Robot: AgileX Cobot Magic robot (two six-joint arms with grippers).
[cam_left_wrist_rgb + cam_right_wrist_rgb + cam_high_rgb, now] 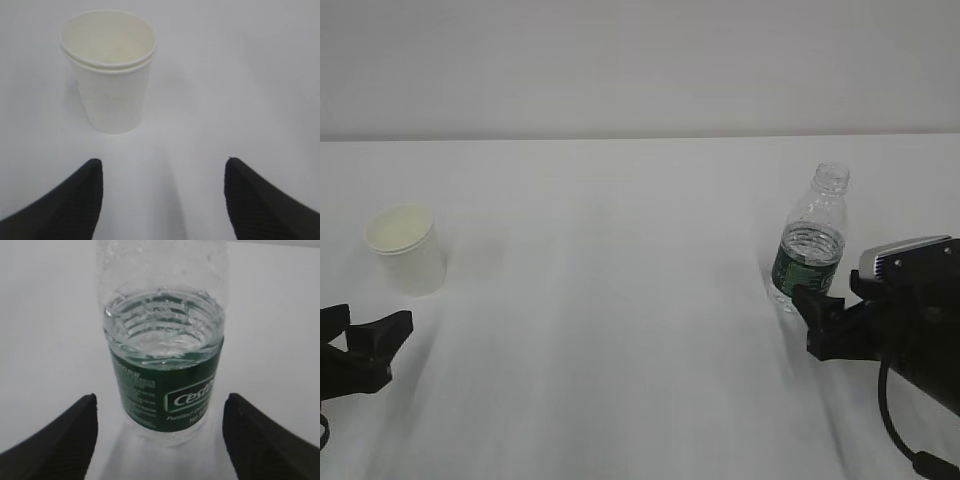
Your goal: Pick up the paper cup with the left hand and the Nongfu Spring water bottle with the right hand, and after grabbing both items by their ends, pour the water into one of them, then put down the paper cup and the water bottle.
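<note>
Both tools gape empty: left tool (162, 200) short of the upright paper cup (109, 70), right tool (160, 437) lined up on the bottle (162, 370), presumably staged for pickup.

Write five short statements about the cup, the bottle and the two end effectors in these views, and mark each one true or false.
1. The paper cup stands upright on the table. True.
2. The left end effector is closed on the cup. False: it is open, and the cup stands ahead of it, untouched.
3. The water bottle has no cap on its neck. True.
4. The bottle is full to the neck. False: the water reaches just above the green label.
5. The right end effector has lifted the bottle. False: it is open, and the bottle stands on the table.
</note>
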